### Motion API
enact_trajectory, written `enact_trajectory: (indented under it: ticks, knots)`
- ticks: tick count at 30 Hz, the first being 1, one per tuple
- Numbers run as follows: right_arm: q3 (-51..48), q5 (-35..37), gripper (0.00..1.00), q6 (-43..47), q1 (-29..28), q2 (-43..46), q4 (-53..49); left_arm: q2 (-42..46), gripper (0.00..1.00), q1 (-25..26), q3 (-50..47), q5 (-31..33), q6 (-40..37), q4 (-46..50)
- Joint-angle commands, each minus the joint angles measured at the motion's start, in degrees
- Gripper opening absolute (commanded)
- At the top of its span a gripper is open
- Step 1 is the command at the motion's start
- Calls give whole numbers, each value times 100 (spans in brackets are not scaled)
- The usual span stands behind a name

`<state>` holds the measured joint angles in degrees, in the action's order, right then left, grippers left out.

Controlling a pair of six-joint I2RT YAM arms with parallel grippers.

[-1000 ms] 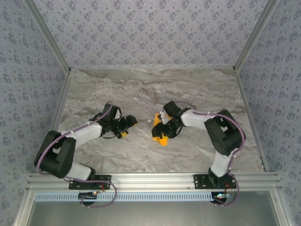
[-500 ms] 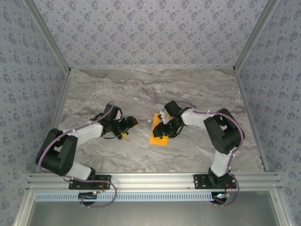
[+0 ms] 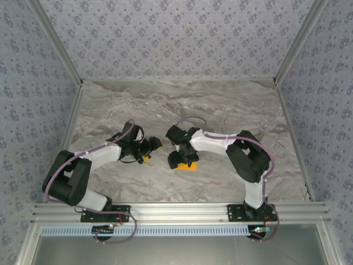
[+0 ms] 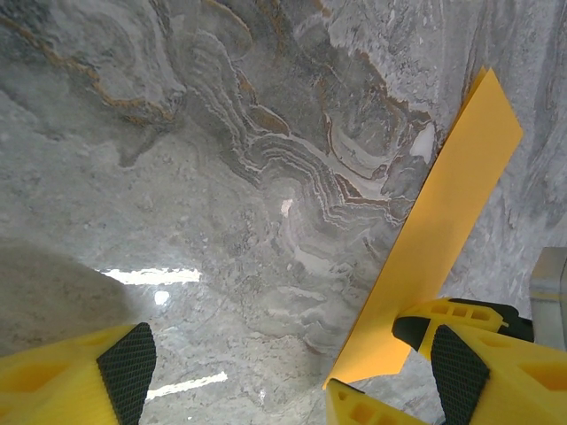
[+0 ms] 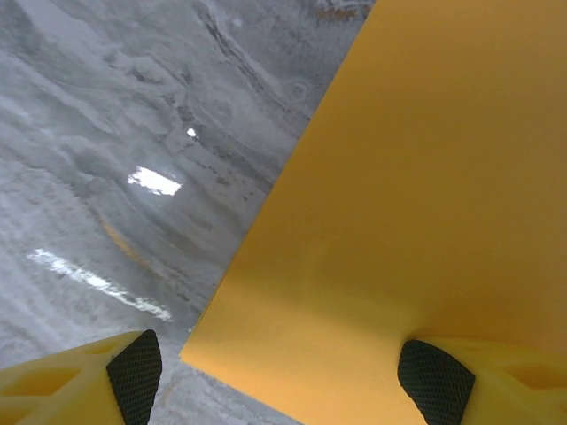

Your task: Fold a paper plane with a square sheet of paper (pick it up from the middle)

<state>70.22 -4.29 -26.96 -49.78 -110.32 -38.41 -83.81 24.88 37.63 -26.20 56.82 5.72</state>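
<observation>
Under right gripper (image 5: 279,376), orange paper (image 5: 425,177)

This is looking like a robotics lab test booth: blue-grey floral-patterned wall panels (image 3: 176,38) are enclosing a grey marble-patterned counter (image 3: 165,105), and silver aluminium frame rails (image 3: 182,210) are carrying black-and-white robot arms (image 3: 220,144).

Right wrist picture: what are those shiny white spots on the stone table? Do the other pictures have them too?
Right wrist view: the white spots are light glinting off the glossy table, beside the orange paper. Left wrist view: similar glints low on the left, next to a soft grey shadow. Top view: even light, no bright spots I can make out.
</observation>
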Motion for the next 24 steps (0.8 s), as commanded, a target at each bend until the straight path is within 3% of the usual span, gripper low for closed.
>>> enact_trajectory:
  ticks: [1,10,17,24]
  knots:
    - [-458,1125,80,-153,73,-885,-339,-54,84,29,23,-36,-118,-63]
    - [-719,780,61,-49,416,-610,-56,-45,84,26,36,-35,-118,-64]
    - [-1141,-318,64,321,911,-277,518,-46,84,38,52,-90,-136,-104]
    - [-1541,-1190,57,390,1408,-124,1021,-102,84,112,35,-344,-86,-438]
